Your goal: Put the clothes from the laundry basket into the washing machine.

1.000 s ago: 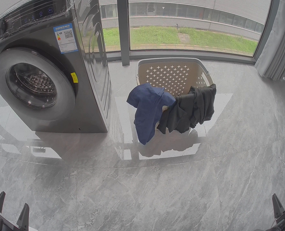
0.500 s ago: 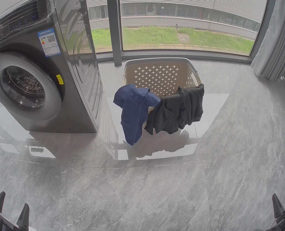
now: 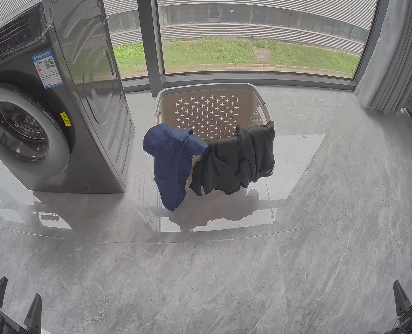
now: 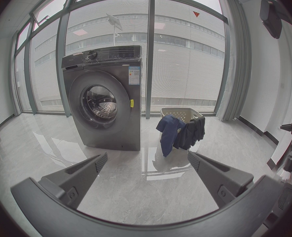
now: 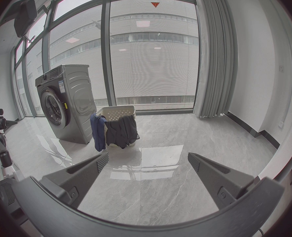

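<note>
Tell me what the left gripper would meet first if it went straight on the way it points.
Nothing close: the open left gripper faces grey marbled floor. Farther on, its line seems to run between the grey washing machine and the blue garment; depth unclear.

Beige star-patterned basket [image 3: 210,110], blue shirt [image 3: 171,163], black garment [image 3: 236,161].

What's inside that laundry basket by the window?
The laundry basket shows a bare far wall with star-shaped holes. A blue garment and a dark garment hang over its near rim. They cover the bottom, so anything lying there cannot be seen.
</note>
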Motion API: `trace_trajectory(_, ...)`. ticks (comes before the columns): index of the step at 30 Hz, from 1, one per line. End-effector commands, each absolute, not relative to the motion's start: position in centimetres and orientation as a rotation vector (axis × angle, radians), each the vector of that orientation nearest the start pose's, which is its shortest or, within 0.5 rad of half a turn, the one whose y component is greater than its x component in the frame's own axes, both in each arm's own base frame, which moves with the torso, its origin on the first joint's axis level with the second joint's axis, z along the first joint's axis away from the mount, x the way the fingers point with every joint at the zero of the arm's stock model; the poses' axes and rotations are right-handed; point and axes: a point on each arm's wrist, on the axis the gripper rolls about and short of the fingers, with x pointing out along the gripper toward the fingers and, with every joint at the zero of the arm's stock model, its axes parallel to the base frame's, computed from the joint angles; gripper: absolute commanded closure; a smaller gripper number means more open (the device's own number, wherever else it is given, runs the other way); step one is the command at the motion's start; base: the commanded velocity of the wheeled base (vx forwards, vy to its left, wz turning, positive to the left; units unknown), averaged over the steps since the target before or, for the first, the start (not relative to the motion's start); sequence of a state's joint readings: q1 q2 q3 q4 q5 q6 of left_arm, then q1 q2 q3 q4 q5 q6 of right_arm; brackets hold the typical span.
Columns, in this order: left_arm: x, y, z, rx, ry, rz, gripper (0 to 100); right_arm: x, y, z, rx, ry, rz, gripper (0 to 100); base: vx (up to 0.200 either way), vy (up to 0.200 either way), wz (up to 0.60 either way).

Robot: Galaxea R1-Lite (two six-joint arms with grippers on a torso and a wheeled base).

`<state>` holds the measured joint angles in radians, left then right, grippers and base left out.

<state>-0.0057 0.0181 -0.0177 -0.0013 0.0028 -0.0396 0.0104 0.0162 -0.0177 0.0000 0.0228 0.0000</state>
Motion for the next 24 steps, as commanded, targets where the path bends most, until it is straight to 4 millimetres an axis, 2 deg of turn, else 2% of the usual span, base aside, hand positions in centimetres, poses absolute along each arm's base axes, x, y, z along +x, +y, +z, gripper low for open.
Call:
trace_trajectory(1,-2.28,0.02,7.56,-0.040,-0.001,-0.003,0,-2.28,0.03,7.55,0.000,0.000,0.034,0,0.200,0.000,0.00)
trace_trajectory(17,-2.28,0.02,7.56,-0.040,-0.001,-0.003,0,-2.28,0.03,7.55,0.000,0.000,0.034,0,0.200,0.000,0.00)
trace_trajectory(24,-2.28,0.02,7.56,-0.040,-0.001,-0.003,0,-2.28,0.03,7.55,0.000,0.000,0.034,0,0.000,0.000,0.00)
